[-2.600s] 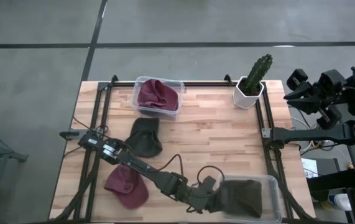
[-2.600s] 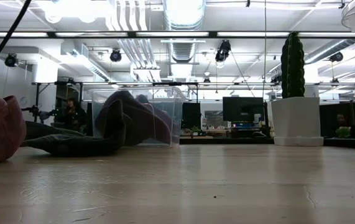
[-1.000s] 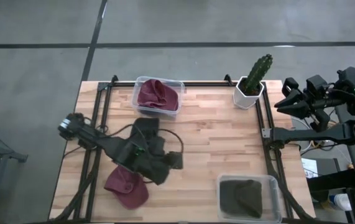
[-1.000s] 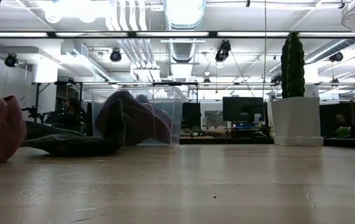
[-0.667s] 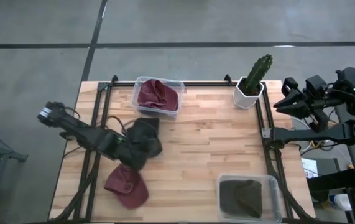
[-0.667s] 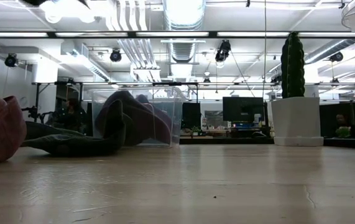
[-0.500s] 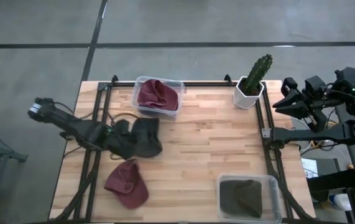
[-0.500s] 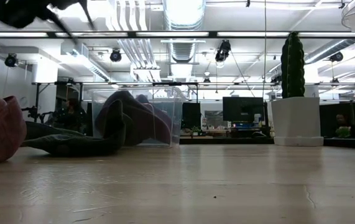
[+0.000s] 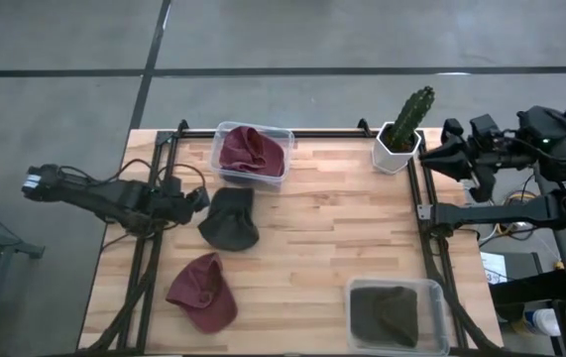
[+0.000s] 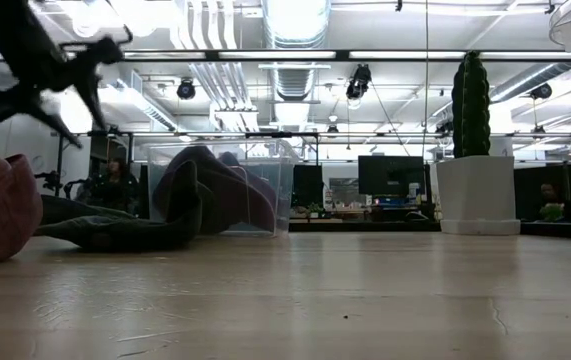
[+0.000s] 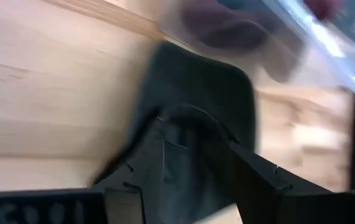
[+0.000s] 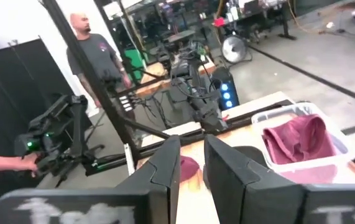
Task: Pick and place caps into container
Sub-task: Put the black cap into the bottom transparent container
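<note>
Dark olive cap (image 9: 230, 219) is lying loose on the bench (image 9: 332, 238), just beside the left pincer (image 9: 195, 198), whose fingers are spread with nothing between them. A maroon cap (image 9: 203, 293) sits a bit further out. Another maroon one is in the clear bin (image 9: 253, 152) close by, and a green one's in the far bin (image 9: 394, 315). Right pincer (image 9: 439, 154) is off by the cactus (image 9: 405, 124), fingers nearly together, gripping nothing.

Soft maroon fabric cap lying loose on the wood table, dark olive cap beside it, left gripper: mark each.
maroon cap (image 9: 203, 293), high view, crown.
olive cap (image 9: 229, 219), high view, crown.
left gripper (image 9: 199, 198), high view, between fingertips.
</note>
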You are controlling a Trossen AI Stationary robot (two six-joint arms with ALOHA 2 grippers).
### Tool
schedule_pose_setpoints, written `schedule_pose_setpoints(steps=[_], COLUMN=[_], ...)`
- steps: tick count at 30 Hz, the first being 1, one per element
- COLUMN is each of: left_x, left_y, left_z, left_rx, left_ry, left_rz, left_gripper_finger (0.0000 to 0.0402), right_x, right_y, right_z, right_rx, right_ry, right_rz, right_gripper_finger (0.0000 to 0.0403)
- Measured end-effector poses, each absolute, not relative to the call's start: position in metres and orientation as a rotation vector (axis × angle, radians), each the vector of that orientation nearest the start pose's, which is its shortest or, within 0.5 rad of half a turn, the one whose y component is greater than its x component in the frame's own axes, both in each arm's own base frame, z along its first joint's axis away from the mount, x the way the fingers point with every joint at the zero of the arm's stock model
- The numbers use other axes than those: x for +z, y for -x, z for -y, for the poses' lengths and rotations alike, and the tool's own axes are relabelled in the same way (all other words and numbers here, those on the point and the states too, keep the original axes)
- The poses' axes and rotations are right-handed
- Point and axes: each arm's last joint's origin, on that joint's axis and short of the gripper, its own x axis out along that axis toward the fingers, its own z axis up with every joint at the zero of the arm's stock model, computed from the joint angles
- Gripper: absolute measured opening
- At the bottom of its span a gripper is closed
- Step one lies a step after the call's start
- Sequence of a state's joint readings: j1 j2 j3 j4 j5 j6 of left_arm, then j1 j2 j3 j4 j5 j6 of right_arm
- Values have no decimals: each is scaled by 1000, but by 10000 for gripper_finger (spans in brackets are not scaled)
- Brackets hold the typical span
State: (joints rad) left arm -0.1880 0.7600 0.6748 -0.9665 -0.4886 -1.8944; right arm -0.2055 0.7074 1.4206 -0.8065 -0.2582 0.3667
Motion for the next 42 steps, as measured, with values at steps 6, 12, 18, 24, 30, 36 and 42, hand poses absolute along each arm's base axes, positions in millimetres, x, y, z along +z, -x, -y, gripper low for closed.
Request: schedule_pose_setpoints(steps=[6,12,18,24,30,36,42], left_x=[220,201,191,174,163,155,146], left_y=[-120,-132,-130,-127,-135,-135,-137], left_z=[-1,-5,-10,-15,-16,-16,-15], left_rx=[1102,1013,1072,1111,1016,1028,1055], left_ry=[1335,1322,1328,1313,1383,1371,1363], left_rz=[-373,-380,-381,-445,-377,-406,-457], left_gripper_finger=[161,161,161,161,161,161,161], right_x=[466,467,473,477,476,474,473], right_y=[-78,-94,-100,-99,-101,-107,-113], right_z=[9,12,13,13,13,15,16], right_rx=[25,24,39,47,44,41,38], right_ry=[-401,-419,-409,-395,-395,-403,-405], right_rz=[-152,-153,-93,-48,-54,-70,-88], right_gripper_finger=[68,68,68,68,68,68,68])
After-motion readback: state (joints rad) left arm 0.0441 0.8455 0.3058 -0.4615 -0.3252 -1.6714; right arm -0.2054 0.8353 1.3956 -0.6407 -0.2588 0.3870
